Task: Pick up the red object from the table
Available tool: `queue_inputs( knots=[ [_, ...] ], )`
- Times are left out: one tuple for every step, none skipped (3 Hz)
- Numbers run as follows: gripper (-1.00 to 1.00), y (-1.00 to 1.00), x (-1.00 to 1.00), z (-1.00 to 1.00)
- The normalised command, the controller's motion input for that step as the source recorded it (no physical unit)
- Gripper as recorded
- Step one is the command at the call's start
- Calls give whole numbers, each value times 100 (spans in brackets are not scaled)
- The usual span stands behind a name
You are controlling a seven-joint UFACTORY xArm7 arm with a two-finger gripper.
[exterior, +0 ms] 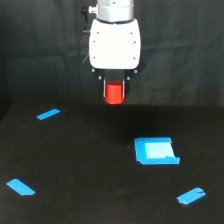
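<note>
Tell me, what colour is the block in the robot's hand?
Orange-red block, seen in the exterior view.

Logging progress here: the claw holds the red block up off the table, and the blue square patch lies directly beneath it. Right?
Not quite. In the exterior view the claw does hold the red block above the table, but the blue square patch lies off toward that view's right, not directly beneath.

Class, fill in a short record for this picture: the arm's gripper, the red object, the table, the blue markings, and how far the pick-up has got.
gripper: white gripper, pointing down, jaws shut on the block
red object: red block, held in the jaws, clear of the tabletop
table: black table
blue markings: blue square patch; three blue tape strips
task stage: block lifted
</note>
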Motion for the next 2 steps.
queue_inputs(
  knots=[
    [-100, -2, 8, 8],
    [-91, -3, 3, 10]
  ],
)
